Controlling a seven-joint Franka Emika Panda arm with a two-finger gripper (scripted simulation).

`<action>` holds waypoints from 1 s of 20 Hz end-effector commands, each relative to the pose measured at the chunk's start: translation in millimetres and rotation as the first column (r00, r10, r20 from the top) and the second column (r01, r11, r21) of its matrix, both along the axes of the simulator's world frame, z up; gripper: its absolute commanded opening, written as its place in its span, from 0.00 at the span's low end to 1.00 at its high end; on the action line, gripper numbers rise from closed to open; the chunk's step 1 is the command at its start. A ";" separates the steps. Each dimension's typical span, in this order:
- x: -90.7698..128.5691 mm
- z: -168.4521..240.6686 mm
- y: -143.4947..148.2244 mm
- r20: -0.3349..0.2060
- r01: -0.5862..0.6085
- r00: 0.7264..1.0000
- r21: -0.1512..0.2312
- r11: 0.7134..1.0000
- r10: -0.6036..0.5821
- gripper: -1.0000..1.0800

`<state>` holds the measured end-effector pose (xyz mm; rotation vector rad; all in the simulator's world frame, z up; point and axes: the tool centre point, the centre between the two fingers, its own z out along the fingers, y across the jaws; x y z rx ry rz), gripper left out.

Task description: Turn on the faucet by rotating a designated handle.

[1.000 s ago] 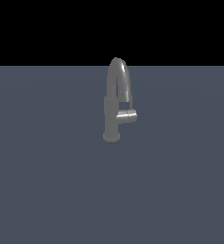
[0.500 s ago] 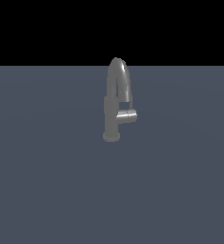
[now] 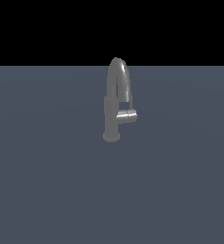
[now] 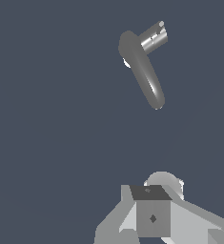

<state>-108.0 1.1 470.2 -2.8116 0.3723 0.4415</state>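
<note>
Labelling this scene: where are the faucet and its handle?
faucet (image 3: 112,116), exterior view, on the upright body.
handle (image 3: 127,115), exterior view, on the middle of the stubby cylinder.

Quick count: one faucet (image 3: 114,107) with one arched spout (image 3: 121,78) and one stubby handle (image 3: 127,116), all on one flat grey surface (image 3: 46,190). Two pincers show in the wrist view.

A flat, plain slate-blue table (image 3: 46,190) fills the lower part of the exterior view under a black band, and the faucet (image 3: 114,109) alone stands on it by its round base, just above the frame's centre.
</note>
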 end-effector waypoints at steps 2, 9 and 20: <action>19.1 -8.4 -3.9 -0.053 0.041 0.998 0.039 0.998 -0.038 0.00; 55.1 -28.6 -13.0 -0.163 0.127 0.981 0.110 0.986 -0.108 0.00; 105.9 -69.8 -29.4 -0.345 0.276 0.918 0.203 0.940 -0.195 0.00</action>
